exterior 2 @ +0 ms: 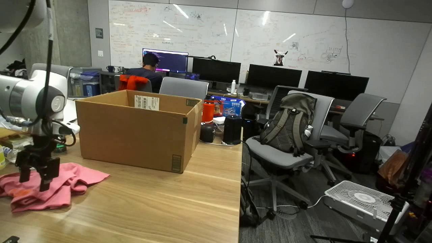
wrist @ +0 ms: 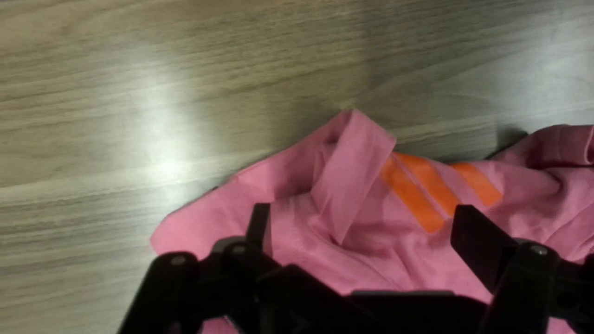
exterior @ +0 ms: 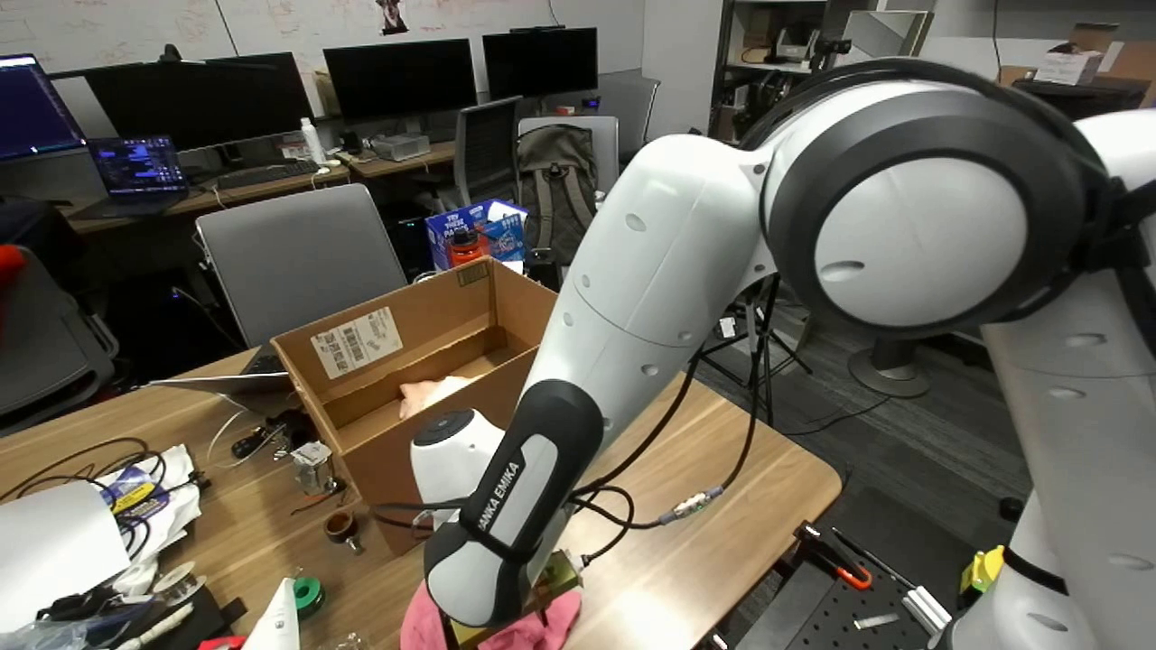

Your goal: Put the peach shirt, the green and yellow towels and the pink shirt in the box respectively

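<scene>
Pincer (wrist: pixel 359 218): jaws spread wide apart in the lower half of the wrist view, gripping nothing; one finger stands left of centre, the other right of centre, with the pink shirt (wrist: pixel 352 264) showing between them.
Fingertips (exterior 2: pixel 45 184): pointing downward at the lower left of an exterior view, seen against the pink shirt; contact with it cannot be told.
Pink shirt (exterior 2: pixel 64 189): lying crumpled on the tabletop (exterior 2: pixel 152 202), lower left in an exterior view; in the wrist view it fills the lower centre and lower right.
Orange stripes (wrist: pixel 415 192): three short bars on the pink shirt, right of centre in the wrist view.
Box (exterior 2: pixel 131 135): brown cardboard, upright and open at the top, resting on the tabletop left of centre in both exterior views.
White label (exterior: pixel 357 341): printed, on the inner face of the box's far wall.
Peach shirt (exterior: pixel 417 399): inside the box, left of centre in an exterior view; partly hidden by the near wall.
Arm (exterior: pixel 623 253): white and grey, extending from the upper right to the bottom centre of an exterior view, where it covers part of the pink shirt.
Orange bottle (exterior 2: pixel 208 113): upright, just right of the box, near centre in an exterior view.
Backpack (exterior 2: pixel 287 125): on a chair (exterior 2: pixel 266 152) right of centre in an exterior view.
</scene>
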Robot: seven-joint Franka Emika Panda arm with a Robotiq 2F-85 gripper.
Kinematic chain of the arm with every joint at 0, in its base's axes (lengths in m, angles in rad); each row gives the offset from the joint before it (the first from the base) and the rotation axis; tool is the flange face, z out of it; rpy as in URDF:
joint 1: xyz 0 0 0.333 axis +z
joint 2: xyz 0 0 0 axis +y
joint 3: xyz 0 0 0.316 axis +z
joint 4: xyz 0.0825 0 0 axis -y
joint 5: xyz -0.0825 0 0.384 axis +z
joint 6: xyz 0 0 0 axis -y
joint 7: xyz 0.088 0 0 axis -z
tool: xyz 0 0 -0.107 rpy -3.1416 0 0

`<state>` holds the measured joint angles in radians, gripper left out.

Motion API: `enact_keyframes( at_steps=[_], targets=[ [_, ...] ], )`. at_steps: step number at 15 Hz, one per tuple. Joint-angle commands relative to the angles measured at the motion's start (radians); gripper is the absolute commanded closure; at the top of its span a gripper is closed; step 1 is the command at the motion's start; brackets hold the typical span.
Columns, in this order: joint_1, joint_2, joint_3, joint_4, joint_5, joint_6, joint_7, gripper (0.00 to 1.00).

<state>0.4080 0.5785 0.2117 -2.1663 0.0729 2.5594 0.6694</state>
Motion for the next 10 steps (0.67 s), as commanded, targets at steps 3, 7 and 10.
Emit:
enact_keyframes(
  at_steps=[3,7,10],
  targets=[
    [0.011,0.025,-0.027,-0.004,0.017,0.027,-0.036,0.00],
    [0.008,0.034,-0.032,-0.007,0.022,0.039,-0.040,0.00],
    [0.006,0.034,-0.035,-0.012,0.023,0.050,-0.043,0.00]
  ],
)
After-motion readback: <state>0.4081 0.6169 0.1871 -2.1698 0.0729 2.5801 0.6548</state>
